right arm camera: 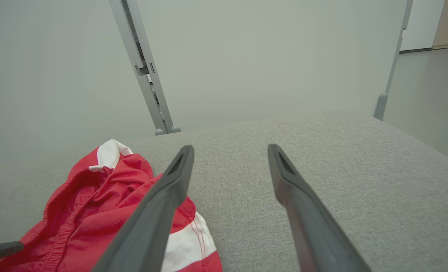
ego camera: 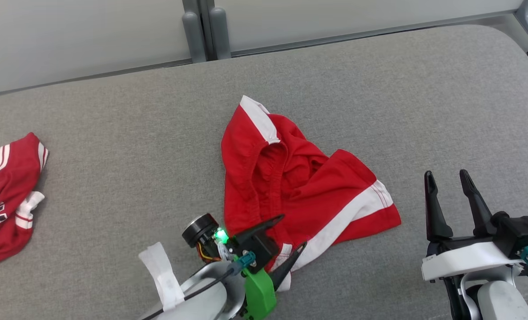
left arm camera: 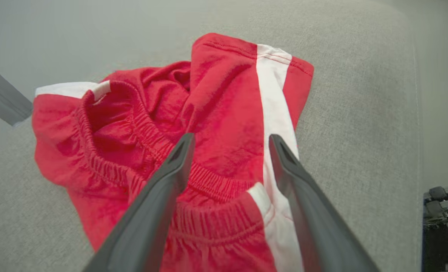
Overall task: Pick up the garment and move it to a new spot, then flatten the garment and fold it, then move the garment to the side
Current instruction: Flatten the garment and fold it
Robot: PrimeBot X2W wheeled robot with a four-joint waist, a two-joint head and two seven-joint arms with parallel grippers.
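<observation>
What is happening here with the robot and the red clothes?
A two-armed robot is working on crumpled red shorts with white side stripes, lying on a grey fabric-covered surface. Its left gripper is open over the shorts' near edge, at the elastic waistband, gripping nothing. The right gripper is open above bare surface to the right. A second red and white garment lies at the left.

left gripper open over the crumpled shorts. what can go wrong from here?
1. The left gripper sits over bunched waistband folds of the shorts; closing here could pinch several layers and lift a wad.
2. The right gripper hangs over bare table, apart from the cloth; a one-handed lift may leave the shorts twisted.
</observation>
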